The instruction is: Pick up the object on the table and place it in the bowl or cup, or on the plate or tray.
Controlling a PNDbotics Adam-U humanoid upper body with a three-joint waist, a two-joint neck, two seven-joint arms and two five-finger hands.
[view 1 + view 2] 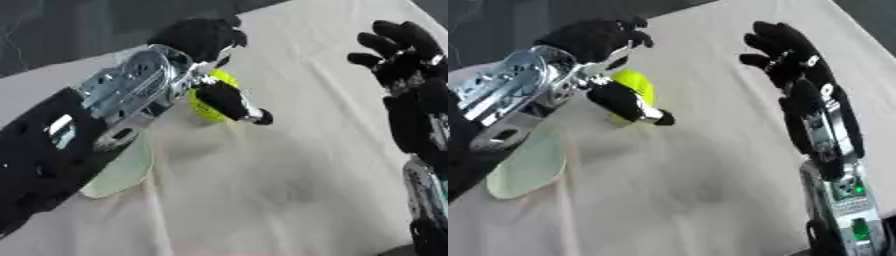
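Note:
A yellow-green ball [633,85] lies beyond my left hand [208,44], whose fingers are open and do not grip it while the thumb [234,103] crosses its front. The ball rests on the cloth, just right of a pale green plate [525,170] that lies under my left forearm, partly hidden by it. My right hand [791,55] stands at the right side with its fingers straight and pointing up, holding nothing, well apart from the ball.
A cream cloth [289,170] covers the table, with folds running across it. A dark floor shows beyond the table's far edge at the top left. My right forearm [842,200] runs down the right side.

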